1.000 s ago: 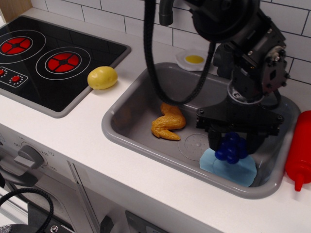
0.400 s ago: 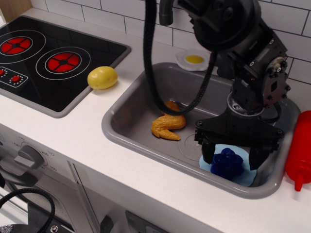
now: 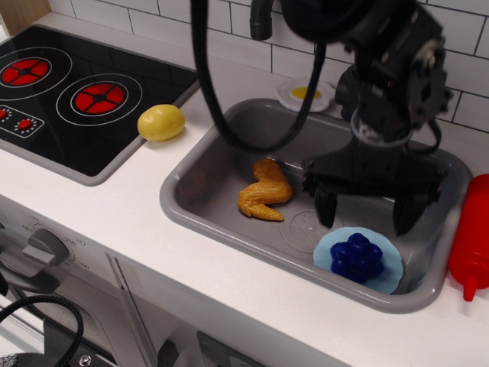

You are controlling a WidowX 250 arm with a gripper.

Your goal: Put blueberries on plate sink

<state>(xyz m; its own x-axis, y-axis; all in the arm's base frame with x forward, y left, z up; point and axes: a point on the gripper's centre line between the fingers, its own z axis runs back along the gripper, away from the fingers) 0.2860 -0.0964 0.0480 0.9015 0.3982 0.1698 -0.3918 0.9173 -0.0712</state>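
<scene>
Inside sink (image 3: 229, 145): blueberries (image 3: 356, 258) sit on plate (image 3: 390, 274), roundish clump, no clear long axis. Gripper (image 3: 365, 214) above, fingers wide apart, holding nothing.

Blueberries (image 3: 357, 258) lie on the plate (image 3: 390, 277) in the sink (image 3: 200, 180).

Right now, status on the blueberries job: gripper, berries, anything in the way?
Gripper open, empty, above the plate. Blueberries resting on plate inside the sink. Chicken piece off to the side, not obstructing.
</scene>
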